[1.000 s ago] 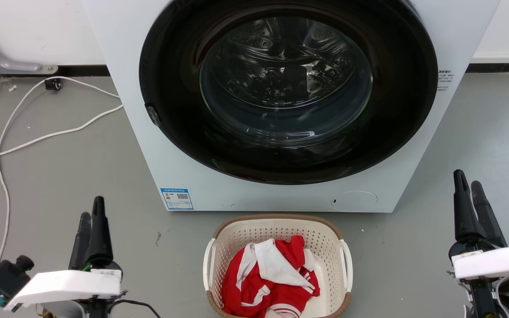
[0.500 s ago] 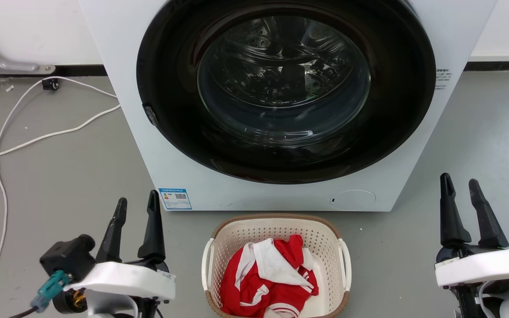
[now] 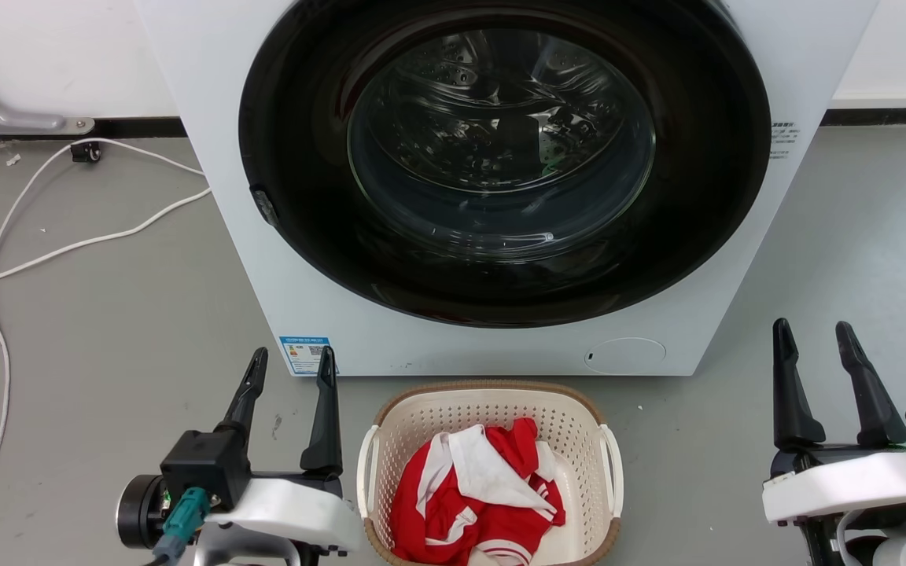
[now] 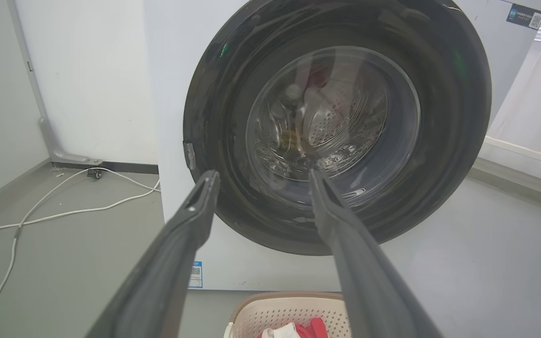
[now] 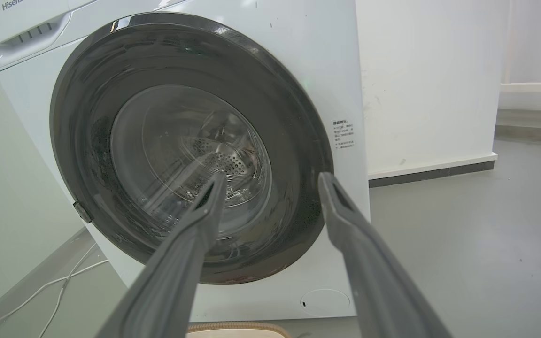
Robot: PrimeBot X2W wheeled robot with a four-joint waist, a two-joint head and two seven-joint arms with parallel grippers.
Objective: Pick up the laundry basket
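The laundry basket point(image 3: 421, 428) is cream-white and perforated with a brown rim. It stands on the grey floor in front of the washing machine, holding red and white clothing point(image 3: 478, 491). Its far rim shows at the bottom of the left wrist view point(image 4: 289, 307) and of the right wrist view point(image 5: 237, 328). My left gripper point(image 3: 293, 360) stands open just left of the basket, fingers pointing toward the machine. Well to the right of the basket, my right gripper point(image 3: 812, 331) is open too. Both hold nothing.
The white washing machine point(image 3: 492, 346) with its shut dark round door point(image 3: 500, 157) stands right behind the basket. A white cable point(image 3: 68, 244) trails over the floor at the left. Grey floor lies open on both sides of the basket.
My left gripper has swung right, to close beside the basket, and stayed open. The right gripper has turned in place and stayed open as well. The basket has not moved.
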